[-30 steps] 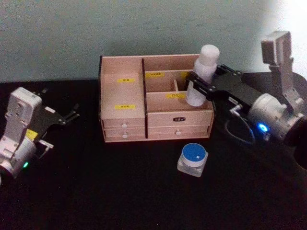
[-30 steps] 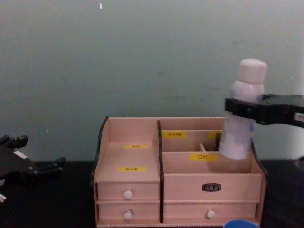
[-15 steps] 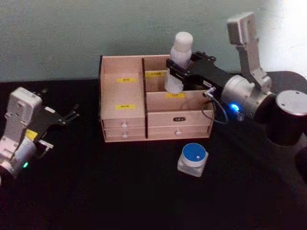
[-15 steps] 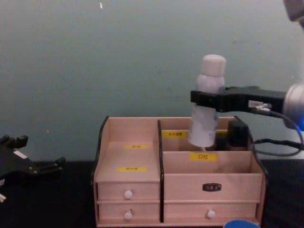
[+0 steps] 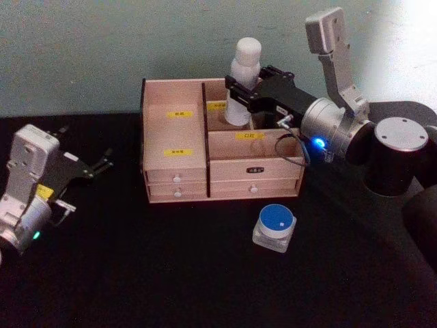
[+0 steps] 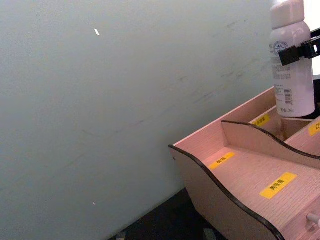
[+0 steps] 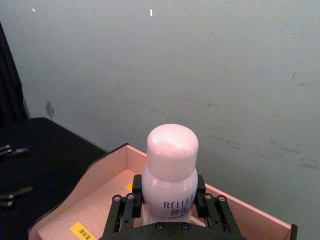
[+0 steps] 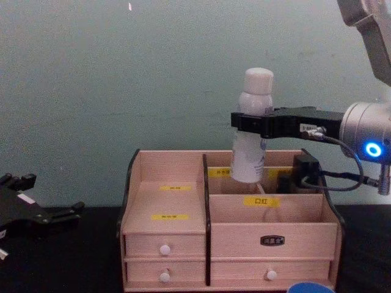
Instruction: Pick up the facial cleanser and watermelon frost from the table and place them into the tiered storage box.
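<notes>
Placing step: right claw [image 5: 239,96] pinching facial cleanser [image 5: 247,58] above rear bay of tiered storage box [image 5: 174,137], likely next lower and release; left claw [image 5: 85,181] idle, spread.

A flat, matte black table [image 5: 171,273] spread across the foreground and met a plain, pale grey-green painted wall [image 5: 82,48] behind it. The wall carried a small white fleck [image 8: 129,7] high up, and faint darker scuff marks [image 7: 220,106] ran across its surface.
</notes>
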Tool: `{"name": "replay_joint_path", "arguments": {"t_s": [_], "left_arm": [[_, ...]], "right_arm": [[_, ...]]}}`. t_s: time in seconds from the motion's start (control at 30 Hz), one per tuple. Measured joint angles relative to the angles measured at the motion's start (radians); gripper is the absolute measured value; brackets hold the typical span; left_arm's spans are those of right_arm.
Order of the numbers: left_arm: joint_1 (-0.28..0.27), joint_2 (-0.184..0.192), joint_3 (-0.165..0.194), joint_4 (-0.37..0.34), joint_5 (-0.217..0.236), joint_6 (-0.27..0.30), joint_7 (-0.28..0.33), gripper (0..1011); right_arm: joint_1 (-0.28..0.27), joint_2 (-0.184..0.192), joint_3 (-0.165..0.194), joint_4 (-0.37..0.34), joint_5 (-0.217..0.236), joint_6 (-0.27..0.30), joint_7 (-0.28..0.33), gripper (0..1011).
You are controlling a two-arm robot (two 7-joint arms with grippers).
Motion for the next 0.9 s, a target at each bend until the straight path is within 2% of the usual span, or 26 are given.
{"name": "replay_joint_path", "arguments": {"t_s": [0.9], "left_arm": [[0.000, 0.000, 0.000, 0.000, 0.000, 0.000, 0.000, 1001]], "right_arm": [[-0.001, 0.001, 0.001, -0.003, 0.003, 0.000, -0.001, 591]]}}
